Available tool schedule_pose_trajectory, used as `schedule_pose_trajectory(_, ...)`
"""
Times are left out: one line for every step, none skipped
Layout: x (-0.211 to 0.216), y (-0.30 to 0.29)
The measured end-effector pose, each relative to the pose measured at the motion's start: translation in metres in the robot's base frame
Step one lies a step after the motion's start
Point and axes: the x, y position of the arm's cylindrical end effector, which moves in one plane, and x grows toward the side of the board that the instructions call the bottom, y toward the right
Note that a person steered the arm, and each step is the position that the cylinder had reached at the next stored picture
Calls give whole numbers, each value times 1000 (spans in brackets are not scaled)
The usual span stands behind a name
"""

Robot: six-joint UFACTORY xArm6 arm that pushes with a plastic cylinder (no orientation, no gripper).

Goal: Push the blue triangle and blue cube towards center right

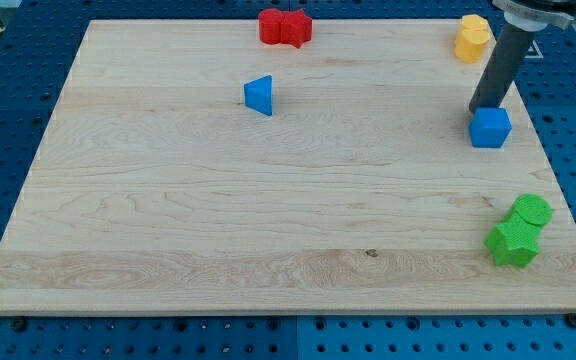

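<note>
the blue triangle, a small blue plastic wedge (259,95), stands in the upper middle-left of the frame on the pale wooden desk (218,220), well apart from everything else. above and just to its right, at the top edge, sit two red plastic blocks (285,27) touching each other; their shapes are hard to make out. far over at the right, the blue cube, a small blue plastic block (490,127), rests near the desk's right edge, about at centre right already. my tip (485,108) touches or nearly touches the cube's upper side, with the dark rod rising from it. there are no jaws here, so no state can be told.

risks, as i judge them: another shove from above could slide the cube downward toward the green star-like block and green round block (520,232) at the lower right, or off the edge. the triangle needs a long push to the right; an off-centre contact could spin it off my tip. the two yellow blocks (473,38) sit close to the rod at upper right and could be clipped.
</note>
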Motion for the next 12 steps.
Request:
schedule_pose_trajectory(-14, -19)
schedule_pose_trajectory(-20, -110)
schedule_pose_trajectory(-34, -185)
schedule_pose_trajectory(-65, -250)
schedule_pose_trajectory(-96, -317)
schedule_pose_trajectory(-79, -348)
schedule_pose_trajectory(-49, -323)
schedule_pose_trajectory(-25, -279)
schedule_pose_trajectory(-10, -234)
schedule_pose_trajectory(-1, -199)
schedule_pose_trajectory(17, -191)
schedule_pose_trajectory(39, -190)
